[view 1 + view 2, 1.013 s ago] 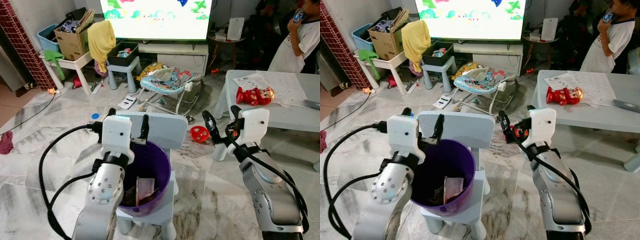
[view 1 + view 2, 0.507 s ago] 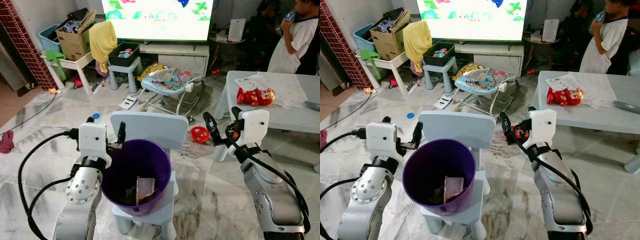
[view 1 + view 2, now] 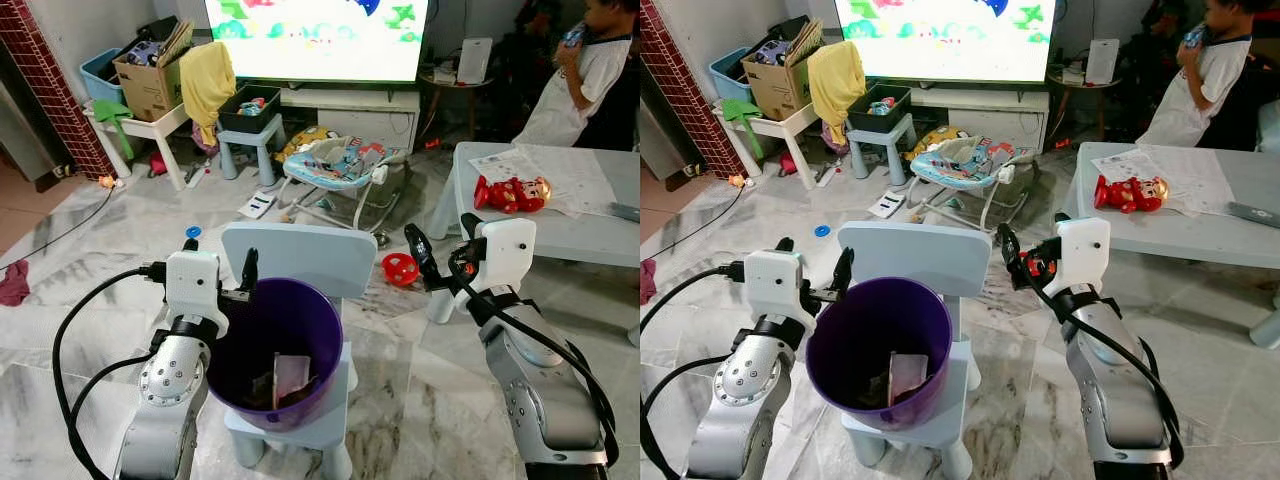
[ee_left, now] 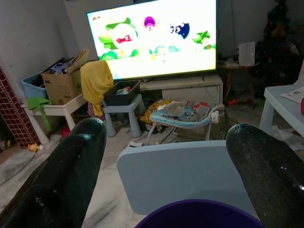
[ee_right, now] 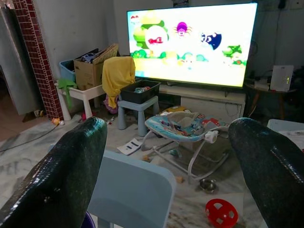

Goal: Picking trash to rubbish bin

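**Purple bin perched on a small chair: mind the tip**

Purple plastic is what sits nearest you: the rubbish bin (image 3: pixel 272 352) stands on the seat of a pale blue child's chair (image 3: pixel 300 262), filling most of the seat, with paper scraps (image 3: pixel 289 377) already lying at its bottom. That perch is your main risk. I judge the bin top-heavy for so small a seat, so a sideways nudge could slide it over the seat's front edge and spill what is inside.

Your left gripper (image 3: pixel 245 281) hangs right at the bin's left rim, one finger touching or almost touching it; the left wrist view shows the fingers spread wide and empty, with the chair back between them. Pull that arm away carelessly and the rim may go with it.

Your right gripper (image 3: pixel 440 252) is raised to the right of the chair back, apart from the bin, fingers likewise spread and holding nothing. Swing it inward and it could strike the chair back.

Farther out, a red ring toy (image 3: pixel 399 268) lies on the marble floor just beyond the chair, then a baby bouncer (image 3: pixel 340 170) and a flat white card with dark marks. Toys are not trash; grabbing one would be a mistake. A red toy figure (image 3: pixel 510 190) rests on the grey table (image 3: pixel 590 235) at right, and a person (image 3: pixel 580 75) stands at its far end, so watch your turning room.
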